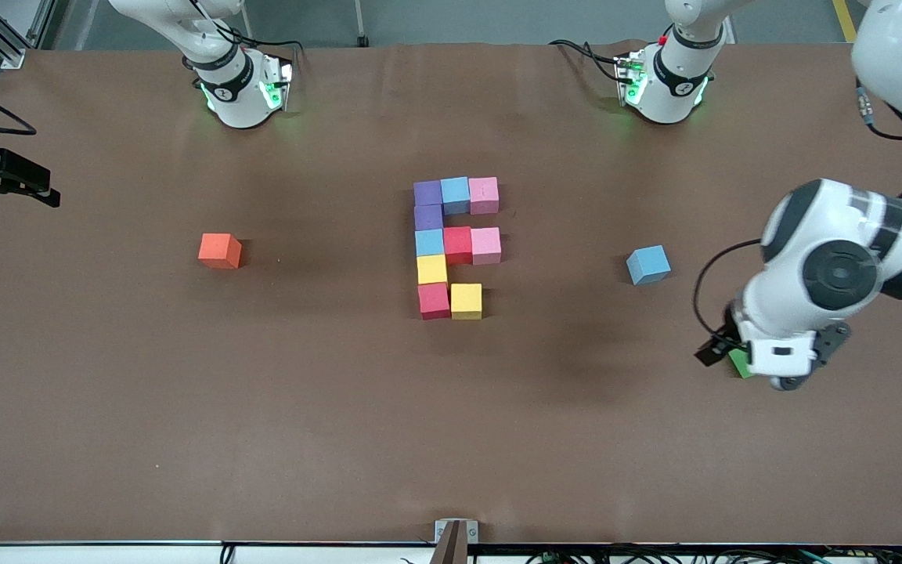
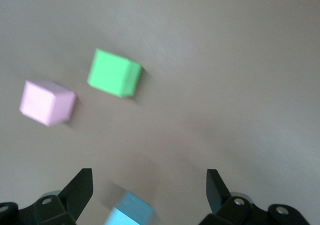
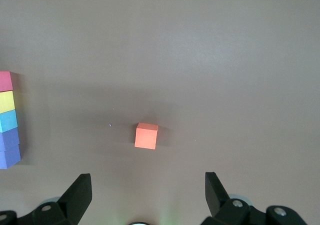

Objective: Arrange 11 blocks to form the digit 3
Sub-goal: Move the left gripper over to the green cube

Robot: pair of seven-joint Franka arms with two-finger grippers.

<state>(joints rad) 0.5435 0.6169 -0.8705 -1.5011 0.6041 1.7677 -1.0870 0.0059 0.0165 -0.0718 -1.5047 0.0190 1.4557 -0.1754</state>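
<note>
digit 3 point(image 1: 455, 247) mid-table, stray blocks point(image 1: 648, 265) either end

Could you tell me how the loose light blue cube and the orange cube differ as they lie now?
The loose light blue cube lies toward the left arm's end of the table; the orange cube lies toward the right arm's end. One is light blue, the other orange. Both stand alone, apart from the multicoloured figure, and look equal in size.

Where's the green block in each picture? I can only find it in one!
Front view: the green block is only a corner peeking out under the left arm, toward that arm's end of the table.
Left wrist view: in plain sight, beside a pink block.
Right wrist view: not in it.
Shared landmark: the loose blue block, which also shows in the left wrist view.
</note>
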